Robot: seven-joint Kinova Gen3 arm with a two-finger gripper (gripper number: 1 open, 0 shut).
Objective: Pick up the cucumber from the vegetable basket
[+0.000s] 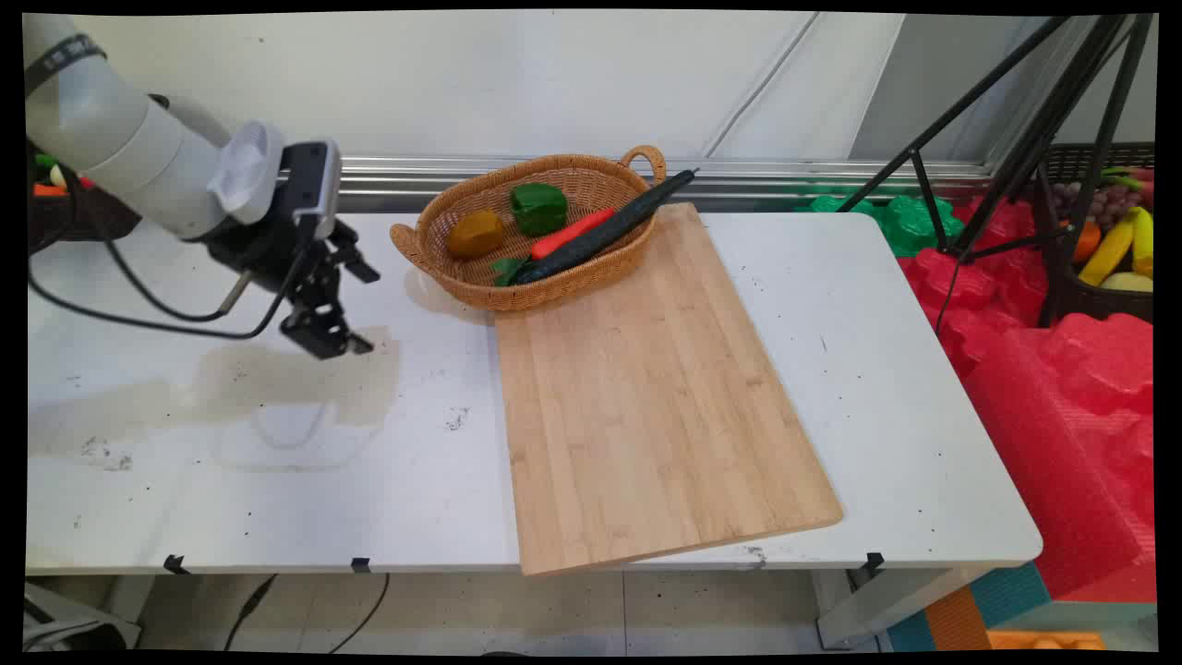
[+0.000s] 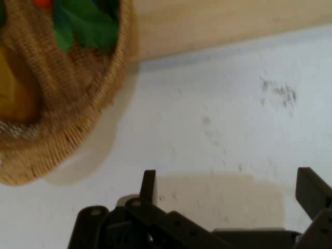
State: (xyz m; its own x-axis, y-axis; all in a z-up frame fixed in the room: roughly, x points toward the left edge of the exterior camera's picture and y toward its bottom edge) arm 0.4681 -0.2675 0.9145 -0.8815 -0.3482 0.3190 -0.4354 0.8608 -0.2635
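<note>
White bench (image 1: 877, 369) across the main view, scuffed with dark specks, near edge showing above the floor at the bottom. Wooden cutting board (image 1: 646, 388) lying flat on it, near corner jutting past the front edge, far end tucked under the basket. Wicker basket (image 1: 462, 277) at 12 o'clock of the board, one handle just beside the cucumber's tip. Inside: long dark cucumber (image 1: 600, 235) slanting over the rim toward 2 o'clock; red carrot (image 1: 571, 233) just beside it, lower end hidden; green pepper (image 1: 538, 207) at the back; brownish potato (image 1: 476, 234) at 9 o'clock of the pepper. Jaws (image 1: 337, 314) hanging above bare bench at 9 o'clock of the basket, well apart from it, spread wide and holding nothing. In the hand view, both fingers (image 2: 148, 187) and their linkage showing, with bench between them; basket cropped at the upper left, contents blurred to green and yellow patches. Tripod (image 1: 1007, 148) and red foam (image 1: 1062, 388) at 3 o'clock, beyond the bench.
</note>
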